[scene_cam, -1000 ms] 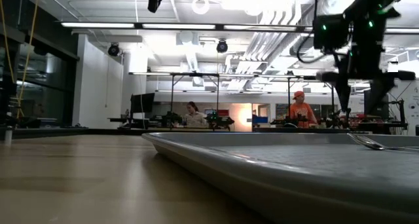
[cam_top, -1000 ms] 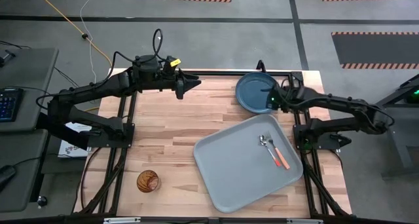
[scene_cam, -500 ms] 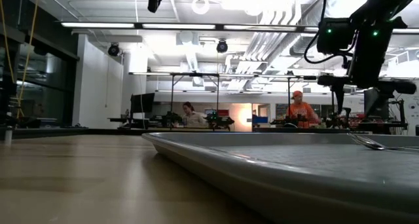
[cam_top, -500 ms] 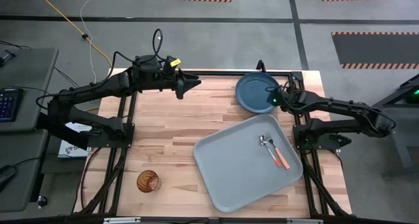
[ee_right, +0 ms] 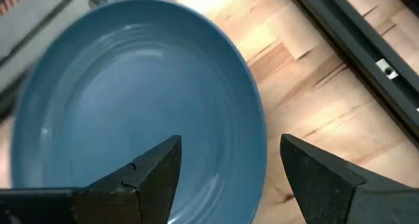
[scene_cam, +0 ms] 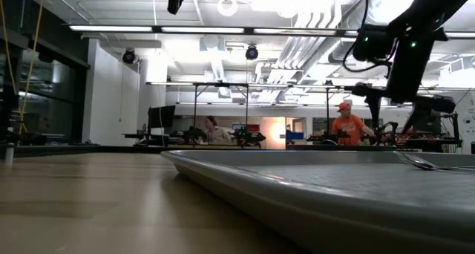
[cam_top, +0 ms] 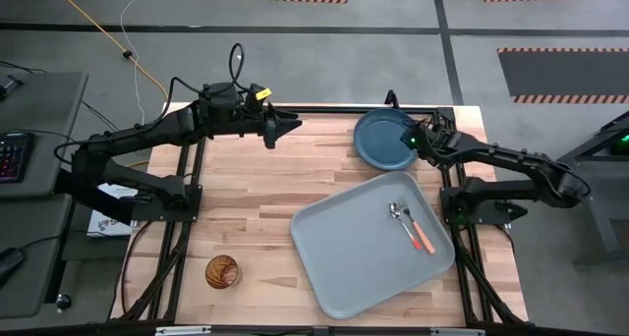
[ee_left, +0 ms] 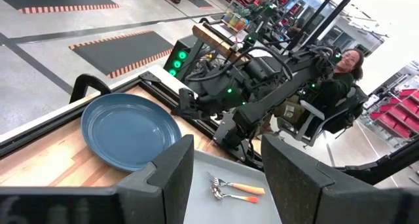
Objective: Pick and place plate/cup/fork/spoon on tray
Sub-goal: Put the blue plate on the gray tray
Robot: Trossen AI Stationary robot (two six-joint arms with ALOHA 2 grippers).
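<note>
The plate lies flat on the bare wood right under the right gripper, whose fingers are spread apart with one over the dish and the other just outside its rim. Nearer the robot than that gripper lies the tray with the spoon and fork side by side on it, while the cup stands well away on the wood. The left gripper hangs over the table's far edge, well off to the side, fingers parted
</note>
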